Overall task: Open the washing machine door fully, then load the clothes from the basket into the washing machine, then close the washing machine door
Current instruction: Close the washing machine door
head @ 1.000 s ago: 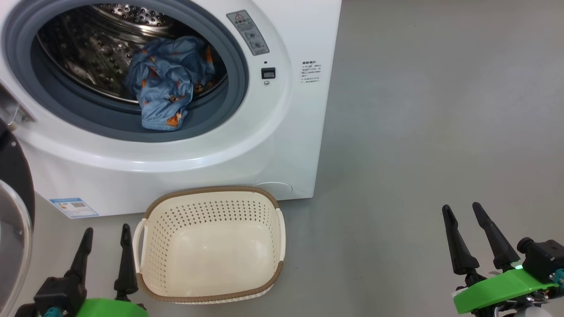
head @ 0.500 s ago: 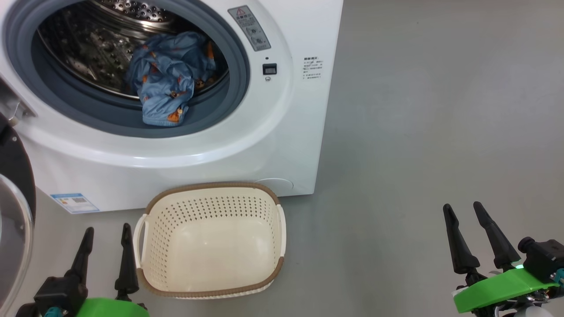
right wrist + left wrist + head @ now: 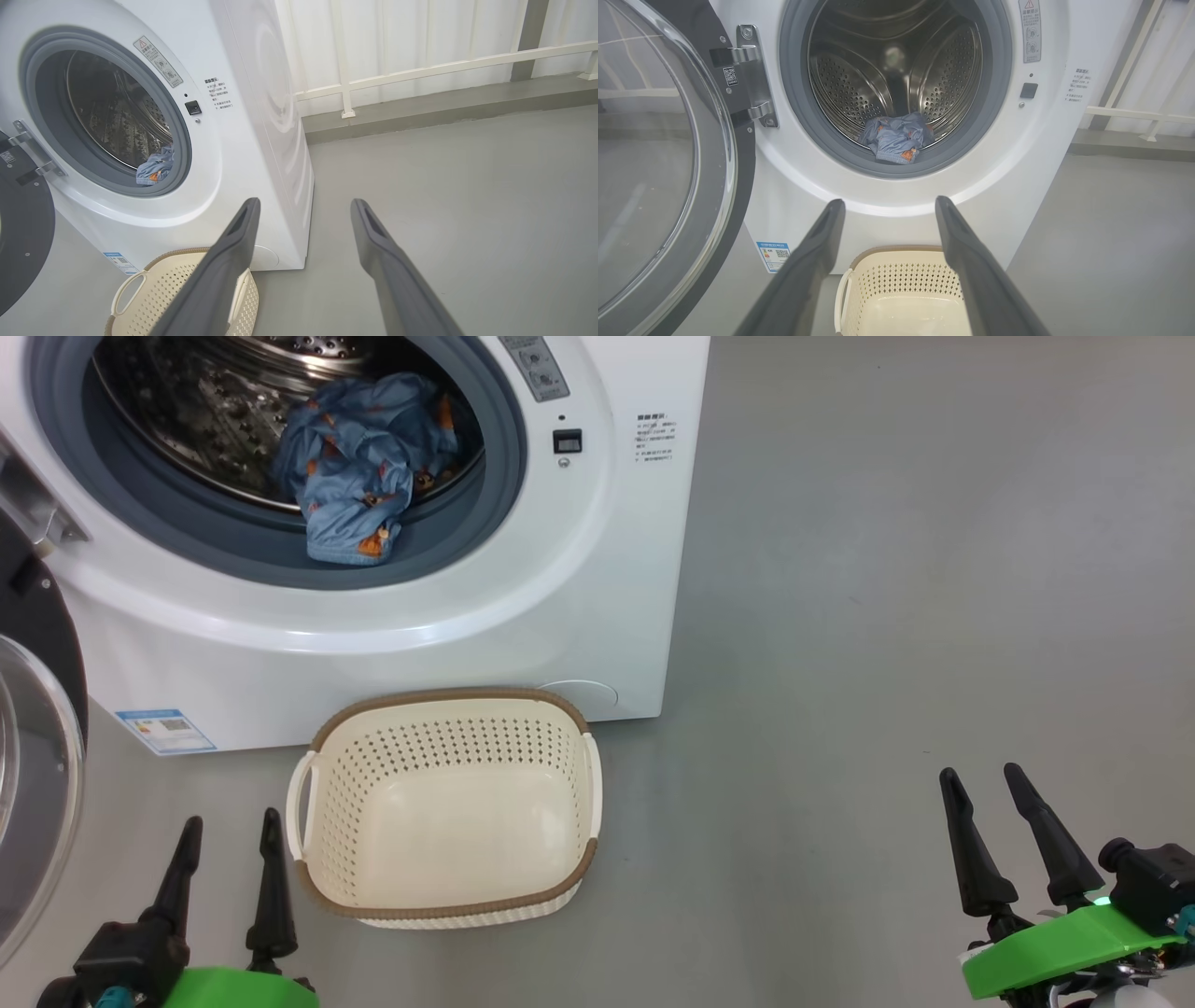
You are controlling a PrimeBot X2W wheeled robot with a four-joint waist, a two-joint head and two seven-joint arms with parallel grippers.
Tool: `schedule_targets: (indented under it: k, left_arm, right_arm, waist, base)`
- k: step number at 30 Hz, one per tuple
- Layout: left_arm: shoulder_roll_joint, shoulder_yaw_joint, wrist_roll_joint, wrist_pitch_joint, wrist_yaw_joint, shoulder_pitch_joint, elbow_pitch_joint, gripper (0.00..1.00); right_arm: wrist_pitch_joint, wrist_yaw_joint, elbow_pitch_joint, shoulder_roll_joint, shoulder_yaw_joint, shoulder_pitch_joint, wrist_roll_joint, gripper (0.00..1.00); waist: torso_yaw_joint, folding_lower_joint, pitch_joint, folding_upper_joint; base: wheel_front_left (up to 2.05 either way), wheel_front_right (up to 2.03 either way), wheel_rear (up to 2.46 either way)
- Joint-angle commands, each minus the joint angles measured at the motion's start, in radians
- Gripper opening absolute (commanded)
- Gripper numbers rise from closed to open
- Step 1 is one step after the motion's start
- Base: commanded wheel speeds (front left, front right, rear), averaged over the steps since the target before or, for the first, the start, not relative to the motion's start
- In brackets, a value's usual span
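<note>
Camera shift only; clothes [image 3: 359, 467] in washing machine [image 3: 373, 653] beyond basket [image 3: 448, 695]; left claw [image 3: 232, 818], right claw [image 3: 979, 772] spread.

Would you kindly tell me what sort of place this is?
Probably a laundry corner of a utility area or balcony: a washing machine stands on bare grey floor, a basket sits before it, and a white railing runs behind.
</note>
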Motion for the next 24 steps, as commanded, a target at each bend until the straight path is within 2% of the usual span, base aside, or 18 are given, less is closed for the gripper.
schedule_targets:
  k: [1,12,24]
  left_arm:
    - [0.012,0.025,-0.009,-0.006,-0.002,-0.007,-0.032,1.00]
    - [0.010,0.024,-0.013,-0.006,-0.002,-0.004,-0.034,1.00]
    - [0.009,0.024,-0.051,-0.006,0.014,0.026,-0.051,1.00]
  right_arm:
    - [-0.008,0.005,-0.026,-0.019,0.016,0.003,0.002,1.00]
    - [-0.008,0.005,-0.027,-0.028,0.024,0.002,0.002,1.00]
    - [-0.008,0.005,-0.028,-0.054,0.099,-0.020,0.003,1.00]
  waist:
    - [0.002,0.0000,0.000,0.0000]
    - [0.035,0.0000,-0.008,0.0000]
    - [0.179,0.0000,-0.024,0.0000]
  base:
    - [0.00,0.00,0.00]
    - [0.00,0.00,0.00]
    - [0.00,0.00,0.00]
